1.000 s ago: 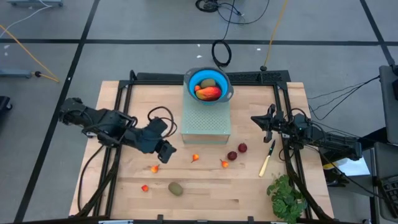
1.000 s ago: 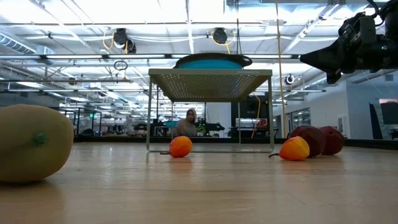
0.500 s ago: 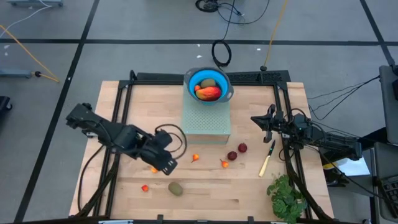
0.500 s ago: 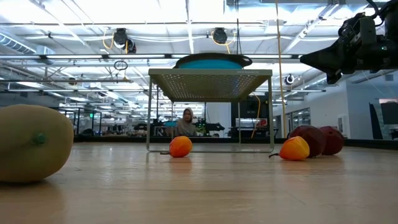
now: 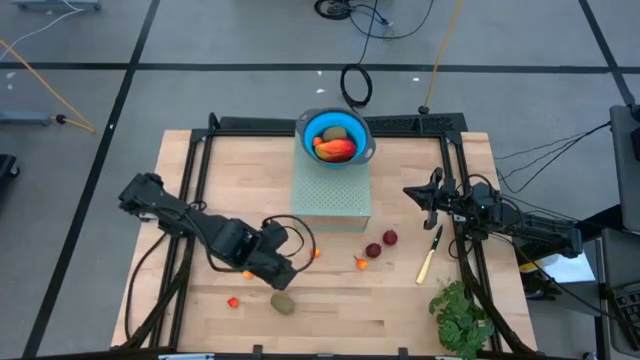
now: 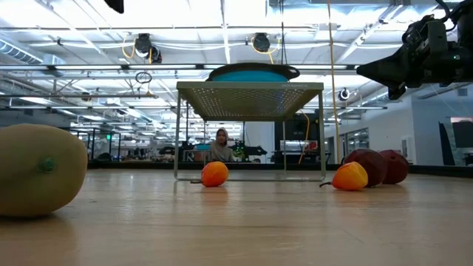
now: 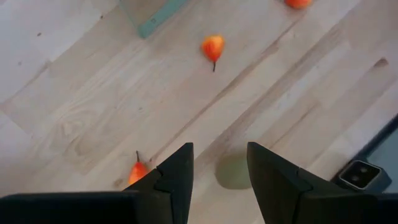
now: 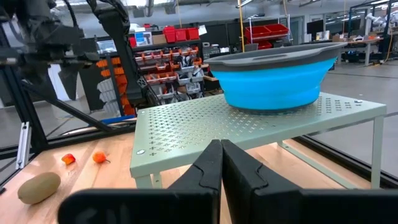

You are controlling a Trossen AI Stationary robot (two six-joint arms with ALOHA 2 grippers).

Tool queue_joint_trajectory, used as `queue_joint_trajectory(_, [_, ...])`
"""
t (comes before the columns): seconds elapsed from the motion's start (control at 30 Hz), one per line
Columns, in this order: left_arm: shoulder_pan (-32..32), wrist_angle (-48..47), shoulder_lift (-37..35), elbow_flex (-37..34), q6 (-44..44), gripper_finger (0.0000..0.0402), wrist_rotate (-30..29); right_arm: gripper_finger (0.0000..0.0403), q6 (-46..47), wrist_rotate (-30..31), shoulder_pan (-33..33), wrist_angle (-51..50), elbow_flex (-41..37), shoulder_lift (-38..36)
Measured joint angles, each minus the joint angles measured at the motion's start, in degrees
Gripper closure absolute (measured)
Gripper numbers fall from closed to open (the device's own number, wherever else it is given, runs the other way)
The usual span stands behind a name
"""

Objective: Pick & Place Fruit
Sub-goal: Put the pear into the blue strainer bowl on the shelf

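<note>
The brownish-green oval fruit (image 5: 283, 303) lies on the worktop (image 5: 200, 170) near its front edge, with the left pincer (image 5: 283, 279) hovering well above it, fingers partly apart and holding nothing. Small orange-red pieces (image 5: 233, 302) lie scattered around; two dark red round fruits (image 5: 381, 244) sit further right. More fruit rests in the blue bowl (image 5: 335, 134) on the perforated green stand (image 5: 332, 195). The right pincer (image 5: 414, 192), closed tight and empty, waits beside the stand, above the yellow-handled knife (image 5: 430, 255)

A grey floor (image 5: 90, 120) crossed by dark lines surrounds the table (image 5: 250, 160); ceiling lights (image 6: 222, 15) and red bins (image 8: 180, 32) show beyond.
</note>
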Motion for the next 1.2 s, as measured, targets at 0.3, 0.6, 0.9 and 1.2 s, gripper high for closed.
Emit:
queue_joint_trajectory(0.3, [-2.19,4.54,0.22,-10.57,-6.81,0.0254,5.29,0.0403,0.0,0.01,0.0,0.0,0.02,0.01])
queue_joint_trajectory(0.6, [-4.55,13.7,0.2,-20.42,-16.04,0.0254,12.75,0.0403,0.0,0.0,0.0,0.0,0.0,0.02])
queue_joint_trajectory(0.9, [-9.96,13.65,0.18,-25.4,-33.14,0.0254,19.22,0.0403,-0.01,0.0,0.01,0.0,0.02,0.01])
queue_joint_trajectory(1.2, [-16.57,13.65,0.18,-25.67,-50.96,0.0254,19.05,0.0403,-0.02,0.0,0.02,0.0,0.0,0.01])
